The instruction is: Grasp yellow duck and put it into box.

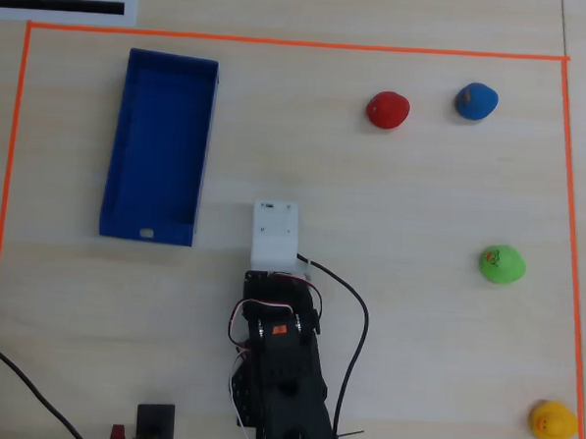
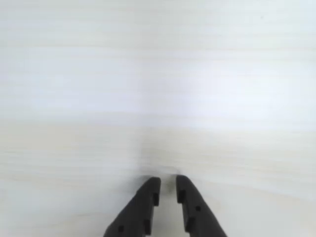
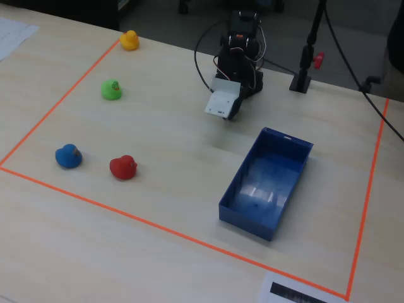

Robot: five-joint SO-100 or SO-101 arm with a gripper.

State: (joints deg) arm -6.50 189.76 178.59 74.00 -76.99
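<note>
The yellow duck [image 1: 553, 422] sits in the bottom right corner of the taped area in the overhead view, and at the far left [image 3: 129, 40] in the fixed view. The blue box [image 1: 159, 144] lies empty at the upper left, far from the duck; in the fixed view the box [image 3: 265, 183] is in front of the arm. My gripper [image 2: 168, 181] hangs over bare table near the middle. Its black fingers stand almost together with only a thin slit and nothing between them. In the overhead view the white wrist housing [image 1: 274, 236] hides the fingers.
A green duck [image 1: 502, 264], a red duck [image 1: 387, 109] and a blue duck [image 1: 476, 100] stand on the right side. Orange tape [image 1: 283, 41] frames the work area. A black stand [image 3: 306, 63] and cables sit beside the arm's base.
</note>
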